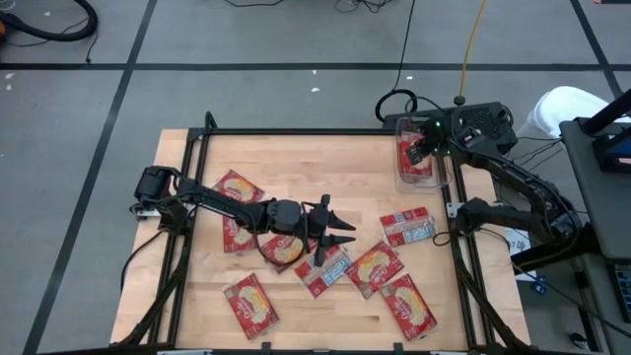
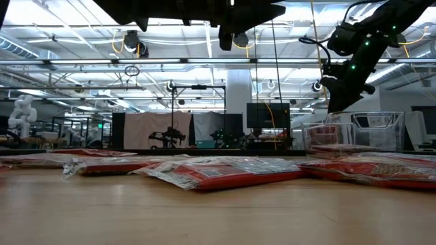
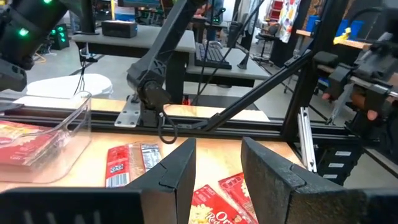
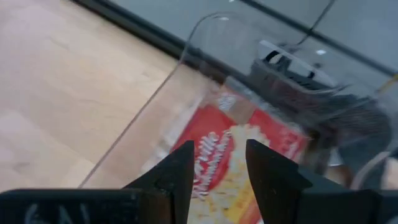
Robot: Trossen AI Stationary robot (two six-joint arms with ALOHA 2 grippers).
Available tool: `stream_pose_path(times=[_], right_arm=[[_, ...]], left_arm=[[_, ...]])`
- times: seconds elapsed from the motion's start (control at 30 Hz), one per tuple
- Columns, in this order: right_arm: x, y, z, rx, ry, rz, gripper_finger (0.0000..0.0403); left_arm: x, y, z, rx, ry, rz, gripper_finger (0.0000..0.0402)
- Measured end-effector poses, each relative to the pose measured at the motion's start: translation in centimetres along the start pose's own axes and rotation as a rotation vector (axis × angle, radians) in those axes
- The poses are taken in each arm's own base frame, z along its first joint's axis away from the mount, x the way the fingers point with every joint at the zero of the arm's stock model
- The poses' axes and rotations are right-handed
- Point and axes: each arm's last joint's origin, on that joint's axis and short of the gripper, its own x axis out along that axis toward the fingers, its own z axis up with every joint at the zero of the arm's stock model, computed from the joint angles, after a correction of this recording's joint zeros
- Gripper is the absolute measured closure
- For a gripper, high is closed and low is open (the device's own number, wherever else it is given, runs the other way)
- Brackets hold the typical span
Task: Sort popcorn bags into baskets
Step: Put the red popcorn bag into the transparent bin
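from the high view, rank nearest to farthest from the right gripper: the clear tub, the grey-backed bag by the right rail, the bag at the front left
From the right gripper, over the tub:
1. Clear tub, directly beneath, far right corner.
2. Grey-backed bag, right side, mid-table.
3. Front-left bag, near the table's front edge.

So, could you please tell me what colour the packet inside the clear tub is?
Red with a yellow-cream popcorn picture; the packet shows best in the right wrist view.

wooden table point(image 1: 296, 158), black frame rail point(image 1: 296, 131), grey taped floor point(image 1: 79, 108), yellow cable point(image 1: 473, 39)
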Motion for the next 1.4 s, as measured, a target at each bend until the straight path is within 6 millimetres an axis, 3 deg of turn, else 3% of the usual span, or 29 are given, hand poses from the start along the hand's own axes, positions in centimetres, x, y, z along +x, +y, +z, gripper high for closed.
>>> stream_pose_path(times=[0.17, 0.47, 0.6, 0.8, 1.1, 1.4], right_arm=[[-1.7, 0.9, 0.2, -0.045, -0.08, 0.006, 0.0264], [-7.8, 4.2, -0.9, -0.054, -0.303, 0.429, 0.0264], [-9.4, 5.8, -1.9, -0.088, -0.35, 0.574, 0.0264], [-9.0, 9.0, -4.6, -0.168, -0.454, 0.777, 0.0264], [-8.0, 13.6, -8.8, -0.304, -0.443, 0.779, 0.0264], [-8.2, 17.8, -11.2, -0.527, -0.493, 0.846, 0.0264]], left_arm=[[0.0, 0.0, -0.2, -0.005, 0.021, 0.002, 0.027], [0.0, 0.1, -0.8, -0.062, 0.08, 0.034, 0.027], [-0.1, 0.1, -1.0, -0.052, 0.098, 0.041, 0.027], [-0.4, 0.0, -2.5, -0.083, 0.232, 0.166, 0.027], [-2.1, -2.3, -5.8, -0.076, 0.52, 0.402, 0.027], [-3.2, -2.6, -6.9, -0.207, 0.623, 0.501, 0.027]])
